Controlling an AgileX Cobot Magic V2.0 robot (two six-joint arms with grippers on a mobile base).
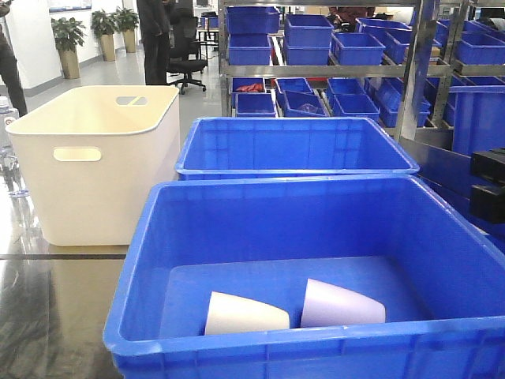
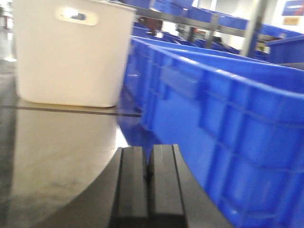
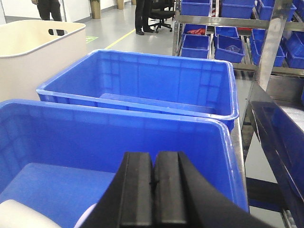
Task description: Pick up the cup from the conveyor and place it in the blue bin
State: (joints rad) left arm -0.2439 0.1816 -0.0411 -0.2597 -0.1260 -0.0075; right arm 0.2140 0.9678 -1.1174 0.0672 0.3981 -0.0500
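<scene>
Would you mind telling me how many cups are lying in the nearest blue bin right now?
2. A cream-white paper cup lies on its side left of centre on the floor of the large blue plastic bin; a pale lilac-white cup lies beside it, right. The near wall may hide others.

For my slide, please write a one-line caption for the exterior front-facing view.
Two white cups lie on their sides in the near blue bin, with a second blue bin and a cream-white tub behind.
</scene>
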